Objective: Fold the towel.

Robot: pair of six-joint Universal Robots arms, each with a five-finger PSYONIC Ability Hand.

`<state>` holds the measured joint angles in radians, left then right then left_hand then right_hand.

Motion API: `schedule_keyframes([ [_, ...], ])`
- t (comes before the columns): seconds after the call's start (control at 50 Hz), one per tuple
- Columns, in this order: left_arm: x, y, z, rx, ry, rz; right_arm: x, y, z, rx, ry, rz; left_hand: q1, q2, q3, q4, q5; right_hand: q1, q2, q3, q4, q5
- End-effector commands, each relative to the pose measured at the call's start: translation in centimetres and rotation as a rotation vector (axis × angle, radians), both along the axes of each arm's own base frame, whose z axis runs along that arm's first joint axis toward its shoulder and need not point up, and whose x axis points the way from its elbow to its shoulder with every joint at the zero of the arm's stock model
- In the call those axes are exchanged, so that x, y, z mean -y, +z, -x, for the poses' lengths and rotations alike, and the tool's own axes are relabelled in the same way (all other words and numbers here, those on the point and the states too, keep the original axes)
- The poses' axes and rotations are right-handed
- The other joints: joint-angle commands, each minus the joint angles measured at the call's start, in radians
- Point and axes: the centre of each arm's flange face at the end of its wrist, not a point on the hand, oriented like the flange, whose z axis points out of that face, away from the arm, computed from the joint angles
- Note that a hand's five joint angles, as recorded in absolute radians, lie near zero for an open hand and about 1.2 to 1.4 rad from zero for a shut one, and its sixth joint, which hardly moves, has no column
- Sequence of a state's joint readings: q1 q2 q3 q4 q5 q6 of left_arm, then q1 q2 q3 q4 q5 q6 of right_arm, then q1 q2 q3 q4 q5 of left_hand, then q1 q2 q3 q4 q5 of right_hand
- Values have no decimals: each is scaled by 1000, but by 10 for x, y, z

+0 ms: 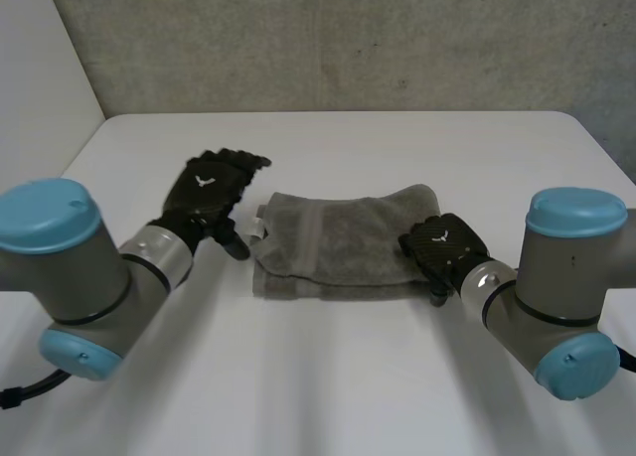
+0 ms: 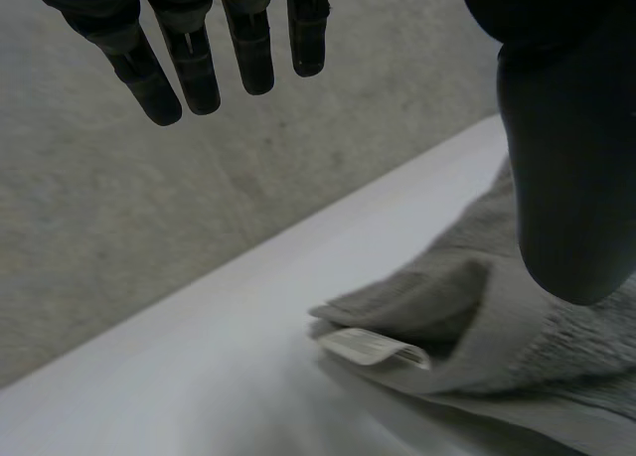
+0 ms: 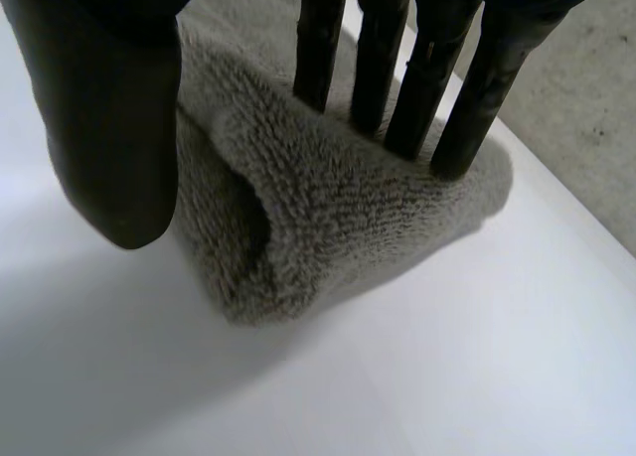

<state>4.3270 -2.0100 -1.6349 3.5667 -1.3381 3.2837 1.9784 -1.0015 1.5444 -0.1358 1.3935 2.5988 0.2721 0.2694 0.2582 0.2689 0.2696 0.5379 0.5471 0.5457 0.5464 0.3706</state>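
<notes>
Grey terry towel [image 1: 338, 242], folded thick, on smooth white surface [image 1: 328, 377] — right hand [image 1: 447, 243] presses straight fingers [image 3: 379, 59] on its end; left hand [image 1: 210, 184] spread, empty.

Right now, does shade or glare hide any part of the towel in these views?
Head view: even light, no glare on the white table; the towel is plain to see. Left wrist view: the thumb of the left hand covers part of the towel; the white label is well lit. Right wrist view: the hollow of the fold beside the right hand is in shade.
</notes>
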Motion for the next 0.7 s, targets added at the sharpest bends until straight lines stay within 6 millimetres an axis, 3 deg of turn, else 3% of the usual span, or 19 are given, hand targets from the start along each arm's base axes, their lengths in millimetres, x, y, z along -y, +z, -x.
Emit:
schedule_keyframes([
  [0.02,-3,-15,8,21,-22,-48,16,-11,10,8,-36,46,-26,-24,-12,-23,-198,513,504,505,504,506],
  [0.04,-3,-16,8,22,-20,-51,21,-13,13,4,-52,48,-26,-24,-12,-23,-198,855,846,847,846,848],
  [0.18,-3,-2,5,3,-12,-25,38,5,20,-160,-85,190,-32,-29,-18,-29,-204,858,849,851,850,851],
  [0.22,-2,15,2,-17,-3,15,49,31,18,-273,-107,336,-35,-32,-21,-32,-207,858,849,851,850,851],
  [0.24,-2,15,2,-17,-3,15,49,31,18,-273,-107,337,-35,-32,-21,-32,-207,858,849,851,850,851],
  [0.26,-1,22,1,-25,0,35,45,41,5,-296,-75,394,-38,-35,-24,-35,-210,858,849,851,850,851],
  [0.28,0,29,2,-34,2,54,30,49,-23,-286,10,451,-41,-38,-27,-38,-213,858,849,851,850,851],
  [0.3,0,29,2,-34,2,54,30,49,-23,-286,11,451,-41,-38,-27,-38,-213,858,849,851,850,851],
  [0.32,1,35,2,-41,3,70,9,53,-55,-252,114,491,-41,-38,-27,-38,-213,858,849,851,850,851],
  [0.34,1,35,2,-41,3,70,9,53,-55,-252,115,492,-41,-38,-27,-38,-213,858,849,851,850,851],
  [0.38,4,46,2,-55,9,100,-31,39,-103,-215,312,505,-41,-38,-27,-38,-213,858,849,851,850,851],
  [0.4,4,46,2,-55,9,100,-32,39,-103,-215,312,505,-41,-38,-27,-38,-213,858,849,851,850,851],
  [0.44,6,52,0,-65,35,113,-65,18,-128,-204,471,492,-44,-41,-30,-41,-216,858,849,851,850,851],
  [0.46,6,52,0,-65,35,114,-66,18,-129,-204,472,492,-44,-41,-30,-41,-216,858,849,851,850,851],
  [0.5,6,53,-1,-72,49,114,-90,-1,-138,-233,603,495,-47,-44,-33,-44,-219,858,849,851,850,851],
  [0.54,6,55,-2,-87,65,108,-100,-8,-138,-256,655,504,-47,-44,-33,-44,-219,858,849,851,850,851],
  [0.62,6,53,-3,-93,66,95,-106,-15,-131,-295,688,507,-47,-44,-33,-44,-219,858,849,851,850,851],
  [0.66,5,52,-3,-92,66,94,-109,-9,-125,-287,690,507,-47,-44,-33,-44,-219,-356,-365,-363,-364,-363],
  [0.7,4,51,-2,-91,62,91,-109,1,-122,-269,672,513,-47,-44,-33,-44,-219,-363,-373,-371,-372,-371],
])
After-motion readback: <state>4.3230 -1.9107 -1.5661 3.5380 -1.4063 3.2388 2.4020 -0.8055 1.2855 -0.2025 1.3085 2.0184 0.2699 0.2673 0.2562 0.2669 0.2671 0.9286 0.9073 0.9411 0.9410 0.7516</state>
